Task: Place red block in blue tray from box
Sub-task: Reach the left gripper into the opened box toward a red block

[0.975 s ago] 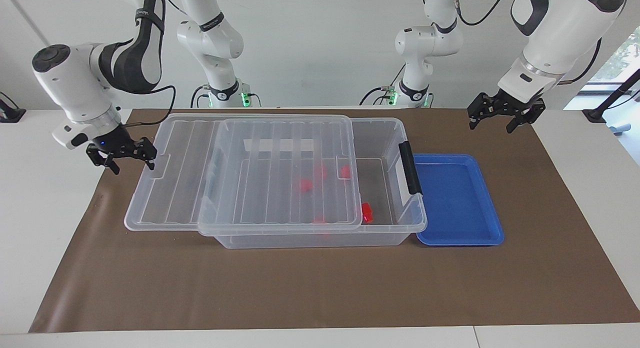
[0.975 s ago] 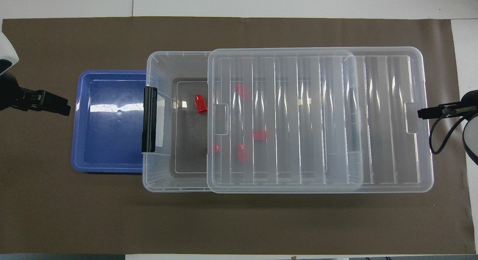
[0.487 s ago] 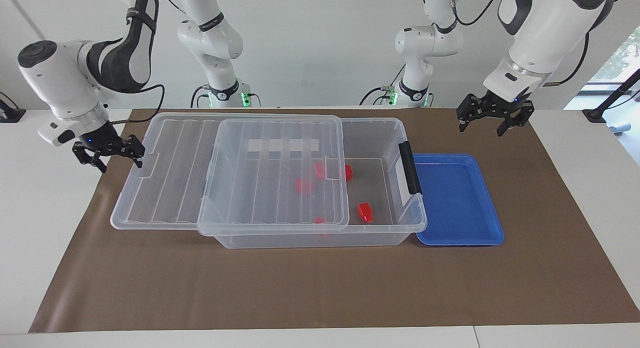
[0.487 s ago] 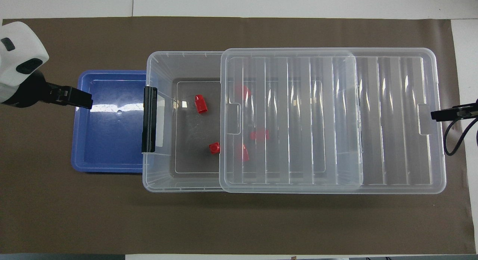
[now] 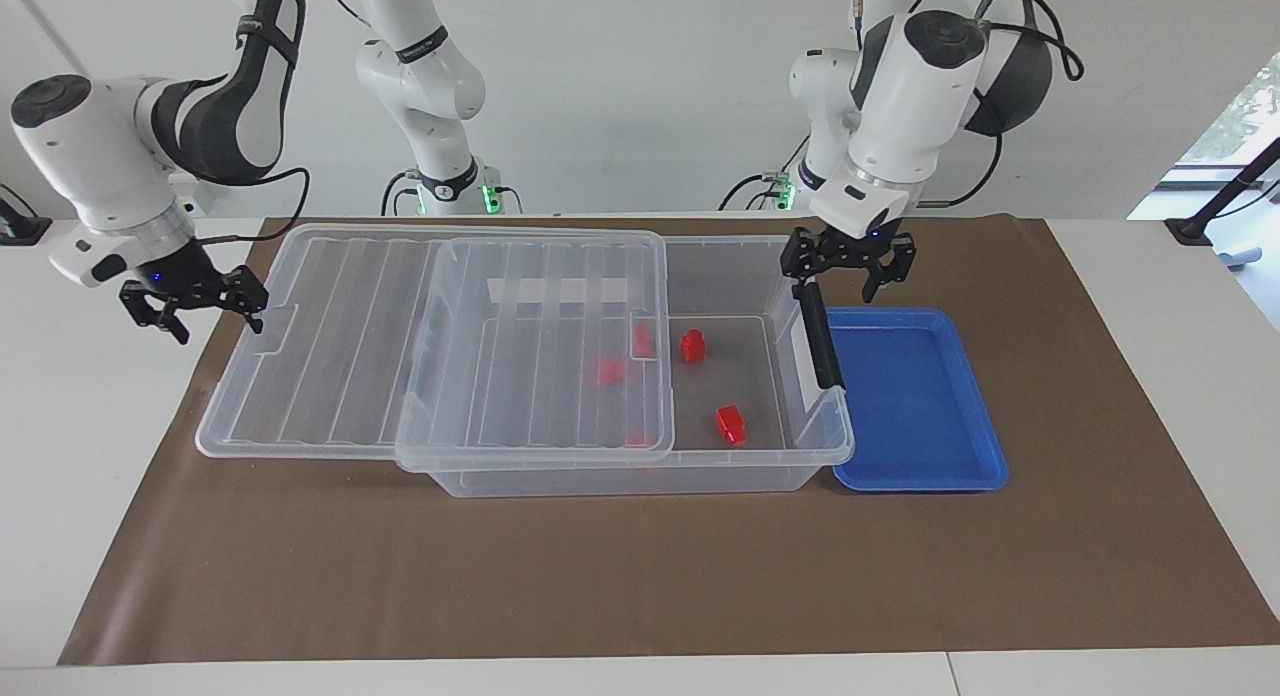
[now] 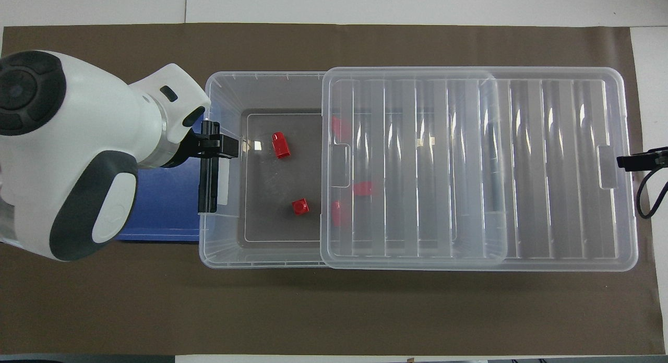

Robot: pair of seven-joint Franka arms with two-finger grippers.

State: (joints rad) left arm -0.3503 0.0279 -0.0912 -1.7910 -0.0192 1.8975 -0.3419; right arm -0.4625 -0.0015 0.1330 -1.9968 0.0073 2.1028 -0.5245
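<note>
Brown matting covers your counter (image 5: 640,576). Your box (image 5: 640,471) sits mid-counter, its lid (image 5: 340,346) slid toward the right arm's end, and the tray (image 5: 915,401) touches its latch end. Your left gripper (image 5: 848,263) hangs over the latch (image 5: 820,336), fingers spread. Your right gripper (image 5: 195,301) is at the lid's edge, fingers spread. Two red blocks (image 5: 730,424) lie uncovered in the box, with more under the lid.

White table (image 5: 1150,306), brown mat (image 5: 640,566) spread over it, clear box (image 5: 640,476) and blue tray (image 5: 915,396) side by side on the mat
</note>
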